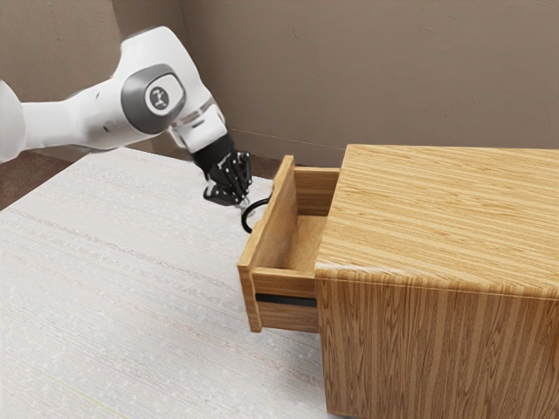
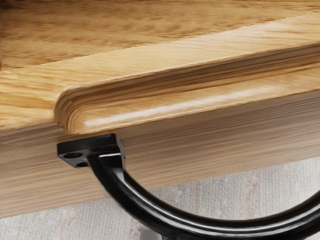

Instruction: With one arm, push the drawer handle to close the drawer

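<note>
Curved glossy black handle [image 2: 112, 182] bowed toward exterior view's left, lengthwise along brown wooden drawer front [image 2: 175, 150]; black jointed gripper [image 1: 244, 205] near (couldn't tell its opening).

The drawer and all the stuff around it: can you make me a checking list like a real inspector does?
Surface: pale with faint streaks
Drawer: sticking out of the wooden cabinet, not closed
Handle: black and curved, on the drawer's front
Clutter: nothing seen
Gripper: black, right by the handle; can't tell if they touch
Cables: nothing seen
Surroundings: plain brown walls
</note>
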`<state>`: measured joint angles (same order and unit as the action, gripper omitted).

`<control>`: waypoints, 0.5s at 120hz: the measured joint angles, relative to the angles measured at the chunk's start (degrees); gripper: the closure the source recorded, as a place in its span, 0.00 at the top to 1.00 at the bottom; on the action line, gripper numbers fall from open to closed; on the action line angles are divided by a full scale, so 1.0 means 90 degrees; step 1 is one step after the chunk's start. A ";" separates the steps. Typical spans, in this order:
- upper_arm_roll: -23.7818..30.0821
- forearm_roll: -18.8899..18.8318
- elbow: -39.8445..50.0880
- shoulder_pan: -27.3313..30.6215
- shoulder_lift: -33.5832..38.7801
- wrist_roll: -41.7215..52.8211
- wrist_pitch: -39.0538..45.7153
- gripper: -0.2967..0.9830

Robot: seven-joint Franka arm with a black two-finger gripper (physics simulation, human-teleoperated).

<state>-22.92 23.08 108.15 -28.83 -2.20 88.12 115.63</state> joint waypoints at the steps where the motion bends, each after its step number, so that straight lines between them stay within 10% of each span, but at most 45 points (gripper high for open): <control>1: 0.0001 0.0005 -0.0019 -0.0003 -0.0017 -0.0003 -0.0001 0.15; 60: 0.0007 0.0302 -0.0496 -0.0453 -0.0435 -0.0236 -0.0031 0.15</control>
<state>-22.86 25.79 103.69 -32.91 -6.11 85.99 115.35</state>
